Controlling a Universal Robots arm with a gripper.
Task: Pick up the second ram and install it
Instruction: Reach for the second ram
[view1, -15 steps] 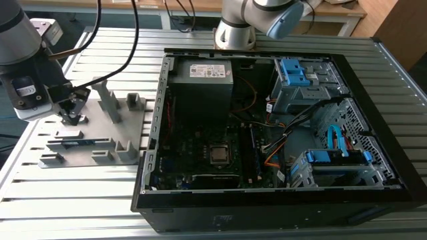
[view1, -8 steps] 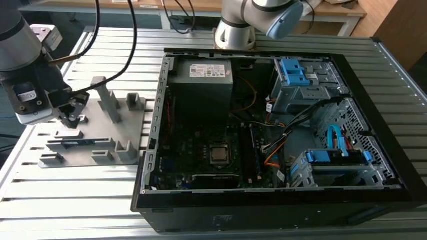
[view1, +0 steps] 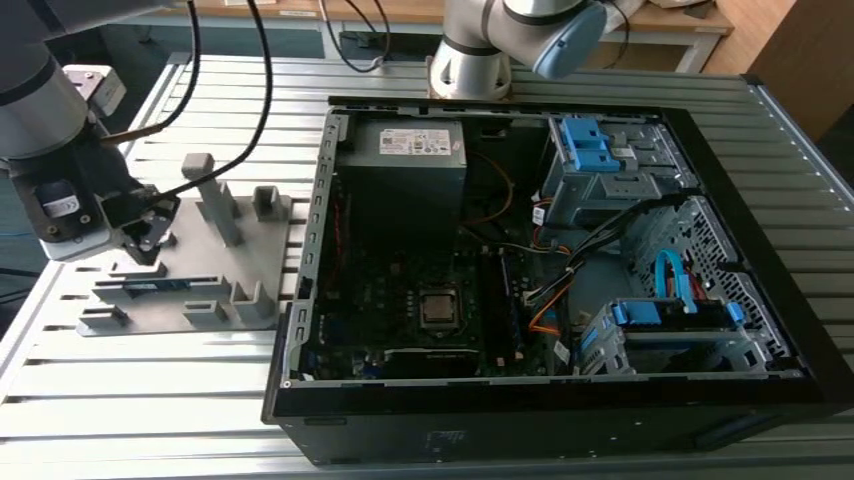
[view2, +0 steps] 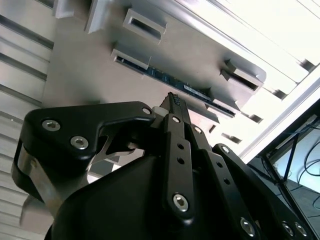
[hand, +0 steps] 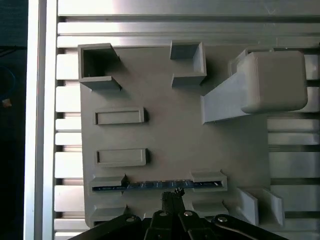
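Your tool (hand: 173, 194) hangs drawn narrow, gripping nothing, just beside the second ram (hand: 150, 186), which stands on edge between slotted holders (hand: 106, 182) along one edge of the grey fixture plate (hand: 165, 130) on the counter (hand: 165, 30), likely propped upright so its flat faces can be pinched.

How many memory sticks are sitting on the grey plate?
1: the memory stick stands edge-on between two holders on the fixture plate, right by the gripper.
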